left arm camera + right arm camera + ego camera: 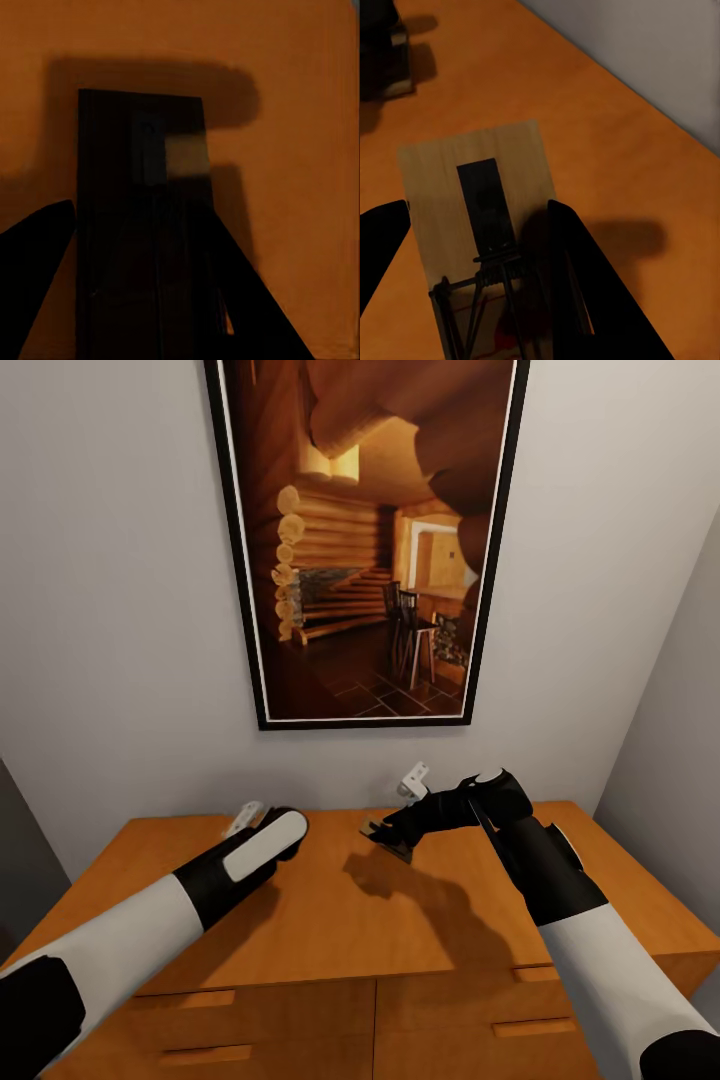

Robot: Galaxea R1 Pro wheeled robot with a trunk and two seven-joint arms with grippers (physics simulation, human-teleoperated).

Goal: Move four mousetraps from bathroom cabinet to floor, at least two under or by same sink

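1. Two arms reach over the flat top of the orange-brown cabinet (330, 920), which stands against a pale wall under a framed picture (365, 540) of a log-cabin room.
2. At the left, the left tool (262, 822) is low over the cabinet top near the back edge; in the left wrist view its dark fingers (37, 262) stand either side of a dark mousetrap (142, 217) lying flat on the wood, and whether they press on it I cannot tell.
3. Toward the middle, the right tool (392, 834) pinches a second mousetrap (480, 217), held just above the top with its shadow beneath; the right wrist view shows its pale wooden slab and wire parts between the fingers (585, 285).
4. Drawer fronts with slim bar handles (205, 1053) run along the cabinet's front.
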